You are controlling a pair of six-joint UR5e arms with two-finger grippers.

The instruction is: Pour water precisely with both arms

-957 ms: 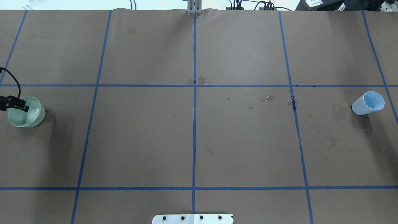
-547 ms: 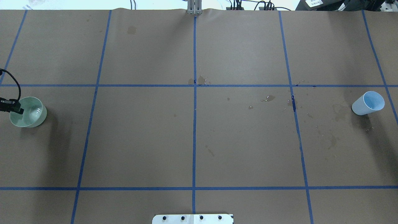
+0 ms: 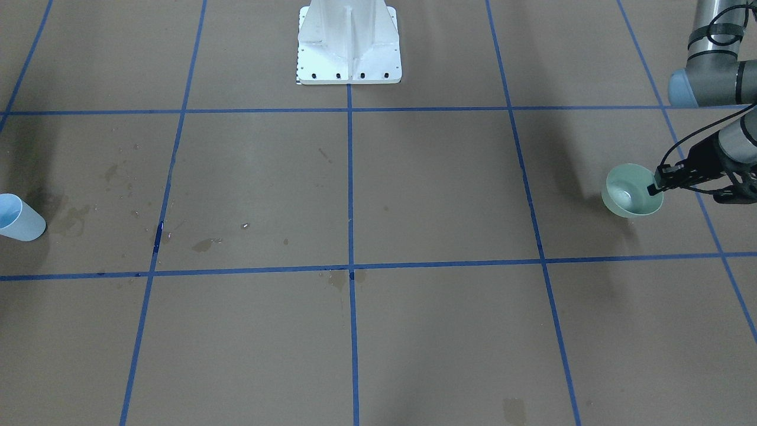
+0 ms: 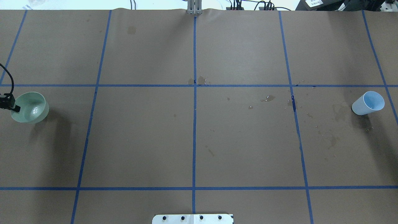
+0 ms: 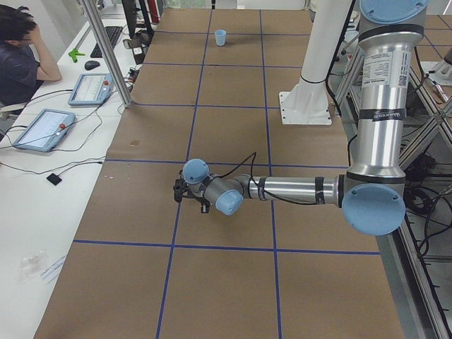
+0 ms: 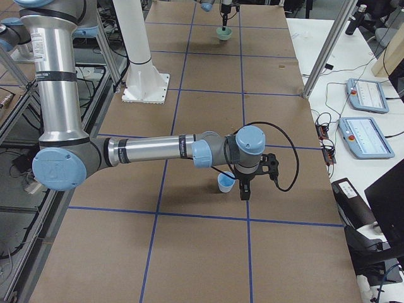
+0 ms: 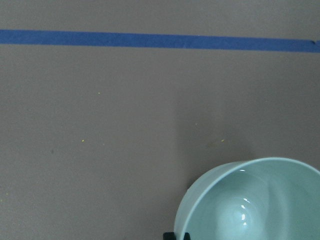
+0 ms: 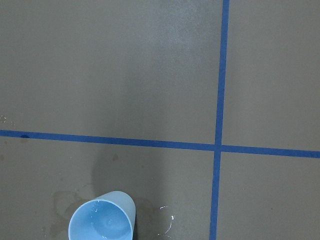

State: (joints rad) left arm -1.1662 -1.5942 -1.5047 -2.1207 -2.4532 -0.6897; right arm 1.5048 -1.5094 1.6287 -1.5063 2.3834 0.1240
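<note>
Where the table [image 4: 242, 149] ends on the robot's left, the left fingers [image 3: 656, 184] are pinched on the rim of a pale green bowl [image 4: 30, 107], with a little water [image 4: 34, 110] glinting at its bottom. Well apart, at the right end, a light blue cup [image 4: 368, 103] stands among damp stains [image 4: 333, 141]. The right fingers [image 6: 243, 188] hang just beside it, wide open and empty.

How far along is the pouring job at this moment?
Done: the left gripper holds the green bowl by its rim, with glossy water inside. Not yet in hand: the blue cup, with the right gripper hanging wide open beside it. Left: bringing both together and pouring; they stand far apart.
</note>
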